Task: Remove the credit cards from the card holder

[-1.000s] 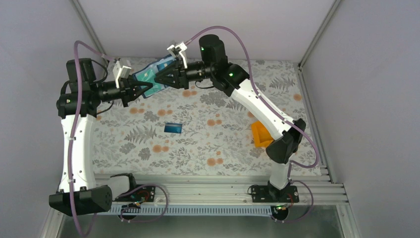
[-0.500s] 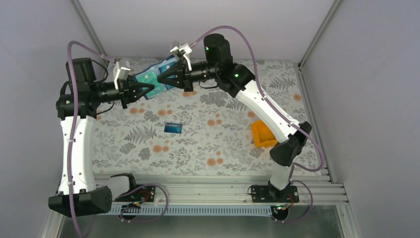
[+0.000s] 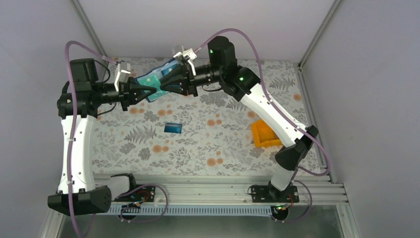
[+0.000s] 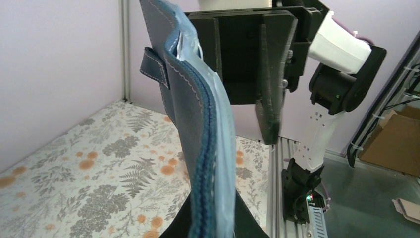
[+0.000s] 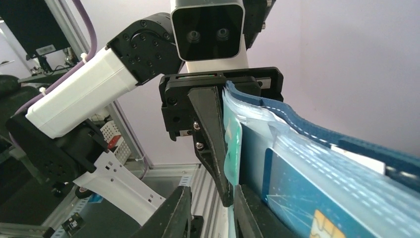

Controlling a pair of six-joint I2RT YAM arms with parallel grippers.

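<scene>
The card holder (image 3: 152, 78) hangs in the air over the back left of the table, with my left gripper (image 3: 150, 89) shut on its lower edge. In the left wrist view the card holder (image 4: 198, 114) stands edge-on, dark navy outside and pale blue inside, rising from the left gripper (image 4: 213, 220). My right gripper (image 3: 162, 83) meets it from the right. Its jaws (image 5: 213, 213) stand slightly apart, with the edge of a teal-green card (image 5: 232, 148) against the right-hand finger. A blue credit card (image 5: 317, 198) with a chip sits in a pocket. Another blue card (image 3: 173, 128) lies on the table.
An orange bin (image 3: 262, 135) sits on the flowered tablecloth at the right, beside the right arm's forearm. The booth's walls close off the back and both sides. The aluminium rail (image 3: 208, 191) with the arm bases runs along the near edge.
Both grippers and the holder have drifted a little toward the near edge. The right arm's elbow has swung out to the right. The card on the table has not moved.
</scene>
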